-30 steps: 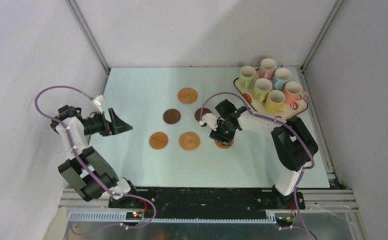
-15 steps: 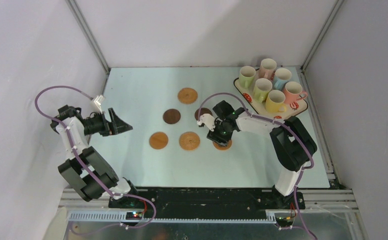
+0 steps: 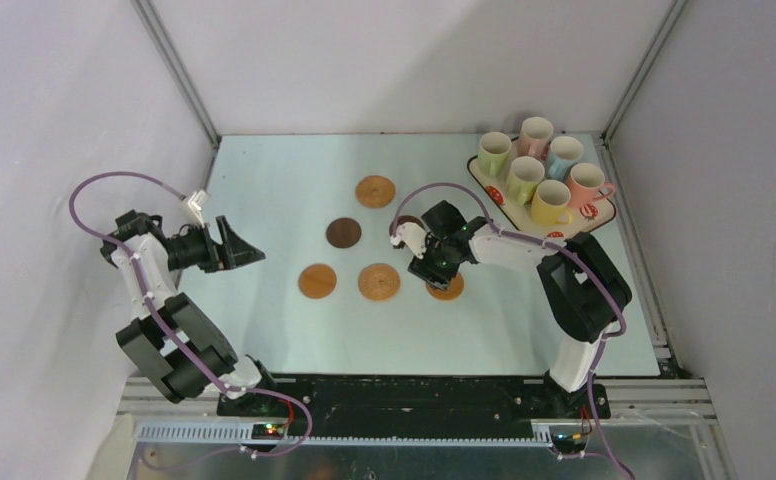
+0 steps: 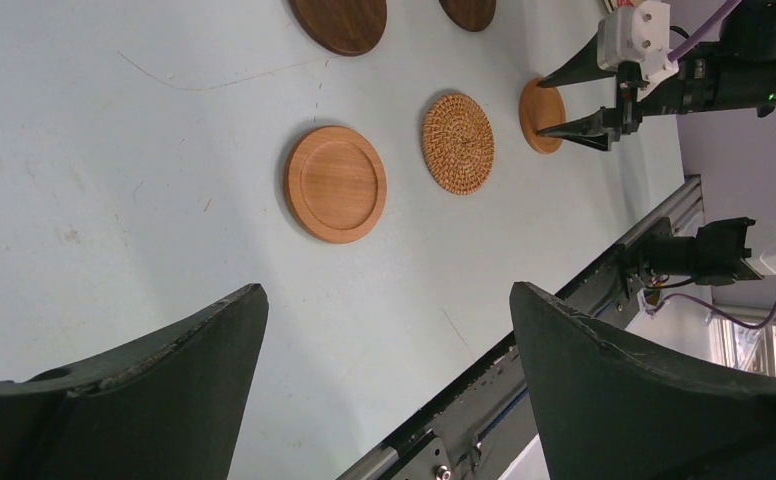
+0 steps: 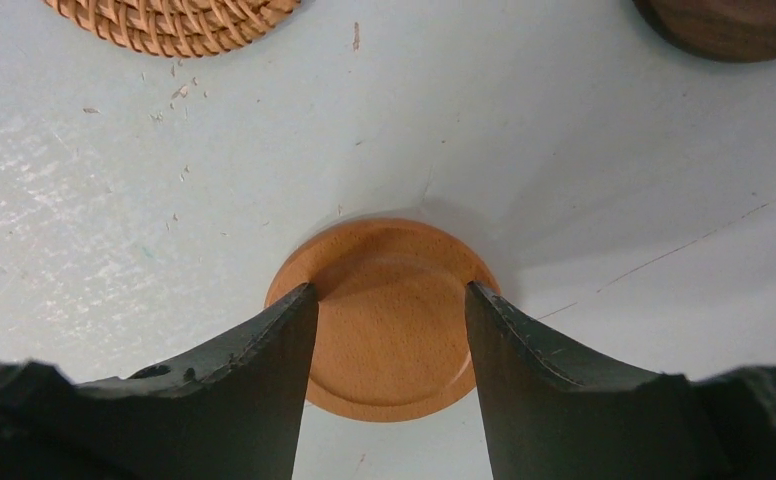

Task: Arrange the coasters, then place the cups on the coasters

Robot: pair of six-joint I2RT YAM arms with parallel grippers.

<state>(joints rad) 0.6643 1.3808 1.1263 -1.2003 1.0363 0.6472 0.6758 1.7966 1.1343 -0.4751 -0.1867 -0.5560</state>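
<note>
Six coasters lie mid-table: a woven tan one (image 3: pixel 375 190), two dark brown (image 3: pixel 343 232) (image 3: pixel 401 228), a plain tan one (image 3: pixel 317 280), a second woven one (image 3: pixel 378 281) and a plain orange coaster (image 3: pixel 445 288). My right gripper (image 3: pixel 430 272) (image 5: pixel 391 290) is low over that orange coaster (image 5: pixel 389 330), jaws apart, fingertips above its top inside the rim; contact is unclear. My left gripper (image 3: pixel 249 250) (image 4: pixel 389 300) hangs open and empty at the left. Six cups stand on the tray: green (image 3: pixel 493 153), pink (image 3: pixel 536 133), blue (image 3: pixel 564 155), green (image 3: pixel 524 178), yellow (image 3: pixel 549 203), pink (image 3: pixel 586 182).
The strawberry-print tray (image 3: pixel 584 222) sits at the back right corner against the frame post. White walls close the table on three sides. The right arm's cable loops over the right dark coaster. A metal rail (image 4: pixel 564 300) borders the near edge.
My right gripper has drifted slightly left and away from the arm bases, staying over the orange coaster, which moved a little left with it. The left arm is still.
</note>
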